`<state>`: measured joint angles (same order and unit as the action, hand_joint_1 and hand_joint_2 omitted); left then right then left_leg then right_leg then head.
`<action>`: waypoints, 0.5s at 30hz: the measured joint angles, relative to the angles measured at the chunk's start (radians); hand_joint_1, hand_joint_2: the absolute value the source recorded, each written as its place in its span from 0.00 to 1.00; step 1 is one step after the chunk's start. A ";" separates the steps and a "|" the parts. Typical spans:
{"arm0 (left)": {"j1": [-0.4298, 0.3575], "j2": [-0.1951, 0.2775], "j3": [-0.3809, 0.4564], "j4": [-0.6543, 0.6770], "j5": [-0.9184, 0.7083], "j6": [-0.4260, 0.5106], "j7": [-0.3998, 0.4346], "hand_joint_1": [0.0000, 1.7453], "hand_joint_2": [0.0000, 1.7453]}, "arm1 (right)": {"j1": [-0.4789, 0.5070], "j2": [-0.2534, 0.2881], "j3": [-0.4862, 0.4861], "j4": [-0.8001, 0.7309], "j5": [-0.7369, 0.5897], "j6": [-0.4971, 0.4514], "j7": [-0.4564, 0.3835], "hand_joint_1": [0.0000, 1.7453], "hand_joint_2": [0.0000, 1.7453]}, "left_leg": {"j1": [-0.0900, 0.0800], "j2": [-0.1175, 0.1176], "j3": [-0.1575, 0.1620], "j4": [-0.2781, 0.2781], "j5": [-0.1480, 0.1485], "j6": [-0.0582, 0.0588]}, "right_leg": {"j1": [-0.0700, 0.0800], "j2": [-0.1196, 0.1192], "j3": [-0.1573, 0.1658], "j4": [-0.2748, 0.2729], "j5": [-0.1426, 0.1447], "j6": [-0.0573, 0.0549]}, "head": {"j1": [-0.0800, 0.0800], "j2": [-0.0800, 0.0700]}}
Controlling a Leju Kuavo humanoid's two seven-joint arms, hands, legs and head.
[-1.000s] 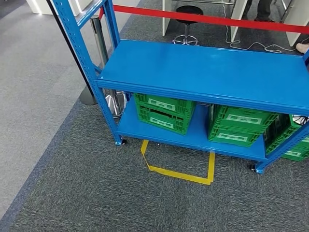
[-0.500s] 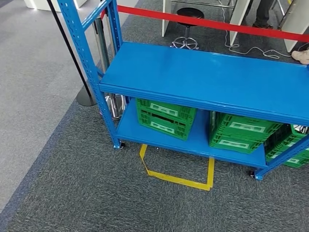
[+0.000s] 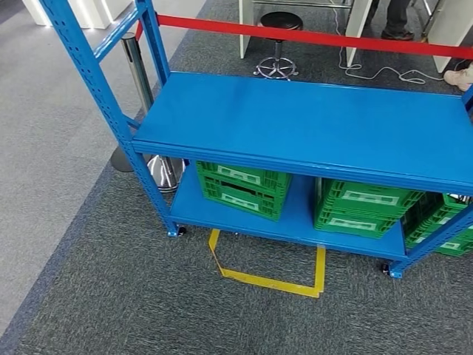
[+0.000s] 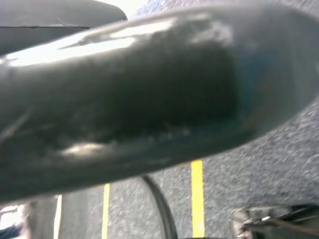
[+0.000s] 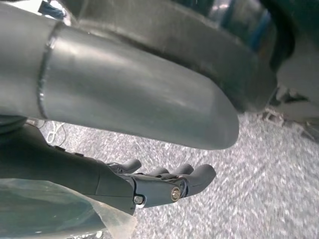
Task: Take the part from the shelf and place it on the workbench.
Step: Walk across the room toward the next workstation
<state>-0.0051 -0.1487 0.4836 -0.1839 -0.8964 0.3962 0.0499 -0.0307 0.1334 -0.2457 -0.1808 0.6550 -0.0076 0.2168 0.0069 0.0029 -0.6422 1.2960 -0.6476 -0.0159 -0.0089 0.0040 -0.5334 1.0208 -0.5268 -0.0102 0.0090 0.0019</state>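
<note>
A blue metal shelf [image 3: 312, 118] stands ahead of me in the head view, its upper board a plain blue surface. On the lower board [image 3: 298, 214] sit two stacks of green crates: one on the left [image 3: 242, 188] and one right of the middle [image 3: 362, 207], with more crates at the right edge [image 3: 440, 222]. The upper board hides what is inside them. In the right wrist view my right hand [image 5: 161, 186] hangs over the grey carpet with its dark fingers stretched out and nothing in them.
A yellow tape outline [image 3: 267, 281] marks the carpet in front of the shelf. Behind the shelf run a red barrier belt [image 3: 301, 33] and a chrome post [image 3: 142, 81]. A black stool [image 3: 278, 29] and a person's feet [image 3: 396, 22] are further back.
The whole picture has shifted, so the camera has moved. The shelf now lies a little further left and lower in the frame. Nothing on it has moved.
</note>
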 joint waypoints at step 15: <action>0.004 0.006 0.011 0.000 -0.013 0.013 -0.040 0.00 0.00 | -0.008 -0.001 -0.001 0.000 -0.016 0.021 0.010 0.00 0.00 | -0.012 -0.006 0.068 -0.257 0.152 0.029 | 0.008 0.007 0.031 -0.017 -0.031 0.013 | -0.003 0.000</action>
<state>-0.0009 -0.1425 0.4944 -0.1839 -0.9093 0.4095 0.0097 -0.0391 0.1325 -0.2463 -0.1808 0.6385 0.0131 0.2272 -0.0054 -0.0033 -0.5744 1.0388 -0.4956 0.0128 -0.0012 0.0111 -0.5027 1.0033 -0.5577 0.0028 0.0062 0.0019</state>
